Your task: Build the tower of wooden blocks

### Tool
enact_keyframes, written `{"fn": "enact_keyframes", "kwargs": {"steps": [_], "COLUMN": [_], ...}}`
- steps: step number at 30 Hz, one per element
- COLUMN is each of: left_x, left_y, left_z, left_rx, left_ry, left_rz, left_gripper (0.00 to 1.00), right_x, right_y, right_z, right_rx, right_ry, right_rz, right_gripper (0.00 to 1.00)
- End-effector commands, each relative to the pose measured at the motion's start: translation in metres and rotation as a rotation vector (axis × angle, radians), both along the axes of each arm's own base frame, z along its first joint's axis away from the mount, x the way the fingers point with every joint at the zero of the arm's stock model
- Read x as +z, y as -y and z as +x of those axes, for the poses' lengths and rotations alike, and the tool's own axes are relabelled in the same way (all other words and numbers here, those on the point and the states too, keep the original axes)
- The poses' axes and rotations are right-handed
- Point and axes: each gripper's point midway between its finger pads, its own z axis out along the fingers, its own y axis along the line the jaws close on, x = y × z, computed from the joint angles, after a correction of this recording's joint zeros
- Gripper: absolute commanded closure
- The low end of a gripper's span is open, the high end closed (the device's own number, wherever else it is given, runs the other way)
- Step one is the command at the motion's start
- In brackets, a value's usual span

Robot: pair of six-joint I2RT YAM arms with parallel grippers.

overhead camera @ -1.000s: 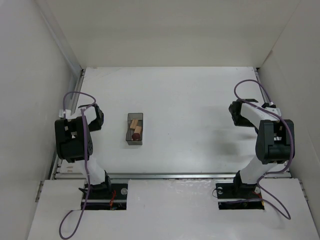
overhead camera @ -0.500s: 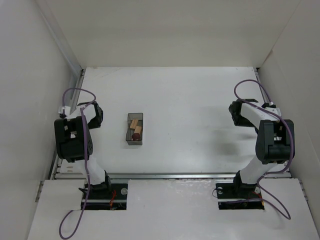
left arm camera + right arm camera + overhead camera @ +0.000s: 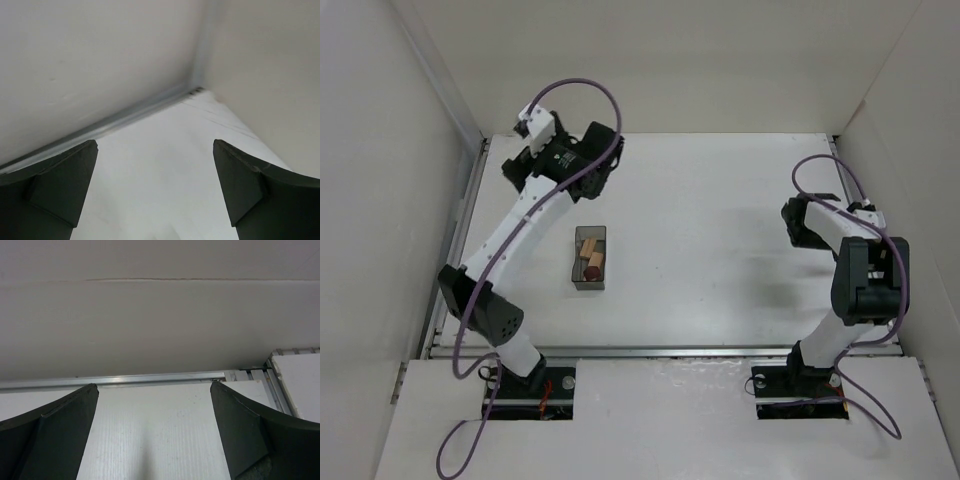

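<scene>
The wood blocks lie loose in a small dark translucent bin (image 3: 576,270) left of the table's middle: two light tan blocks (image 3: 588,247) and one dark reddish-brown piece (image 3: 591,271). They are not stacked. My left gripper (image 3: 602,158) is raised over the far left of the table, well beyond the bin. In the left wrist view the left gripper (image 3: 155,150) is open and empty, facing a wall corner. My right gripper (image 3: 792,224) is at the right side, low and pulled back. In the right wrist view the right gripper (image 3: 154,390) is open and empty.
White walls enclose the table on the left, far and right sides. A metal rail (image 3: 150,379) runs along the foot of the wall ahead of the right gripper. Metal rails also edge the table's left side (image 3: 472,200) and its near side.
The left arm has swung up and away from its folded pose at the left edge, reaching to the far left of the table. The right arm and the blocks have not moved.
</scene>
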Motion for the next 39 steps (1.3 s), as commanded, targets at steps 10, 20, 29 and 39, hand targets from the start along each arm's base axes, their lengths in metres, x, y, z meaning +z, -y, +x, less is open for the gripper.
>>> {"fn": "enact_keyframes", "kwargs": {"steps": [10,20,29,39], "left_x": [0.192,0.008,-0.148,-0.238], "left_y": [0.231,0.227,0.140,0.120], "left_z": [-0.112,-0.088,-0.063,-0.070], "left_rx": [-1.709,-1.660,-1.533,-1.390], "left_ry": [0.079,-0.682,-0.883,-1.126], "left_rz": [0.231,0.363,-0.178,-0.478], "left_gripper": [0.00,0.00,0.25,0.45], "right_x": [0.152,0.056,0.110,0.068], "right_y": [-0.071,-0.337,-0.431,-0.422], "right_z": [0.074,0.161,0.118,0.086], "right_rx": [0.284,1.506,2.068,1.949], "right_ry": [-0.075,-0.689,-0.047,-0.145], "right_rz": [-0.172,0.046,0.550,0.595], "right_gripper": [0.01,0.03,0.00,0.00]}}
